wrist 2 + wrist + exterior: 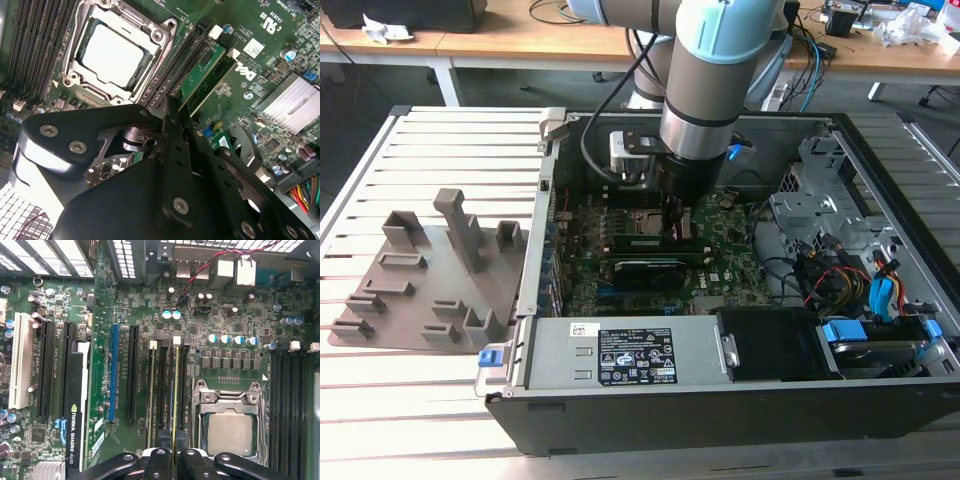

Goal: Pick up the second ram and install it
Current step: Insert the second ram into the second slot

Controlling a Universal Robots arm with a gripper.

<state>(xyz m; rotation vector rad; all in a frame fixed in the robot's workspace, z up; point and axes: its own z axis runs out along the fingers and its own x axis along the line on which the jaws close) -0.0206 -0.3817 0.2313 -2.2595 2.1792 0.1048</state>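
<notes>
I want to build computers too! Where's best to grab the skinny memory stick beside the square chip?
Probably by its two flat faces, coming from straight above: the second ram stands on edge along its slot, leaving its thin top edge free.

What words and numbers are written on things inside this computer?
White lettering along the black card: a brand mark, left unquoted.
White lettering on the motherboard: also a brand mark, left unquoted.
Labels on the power supply: too small to read.
</notes>
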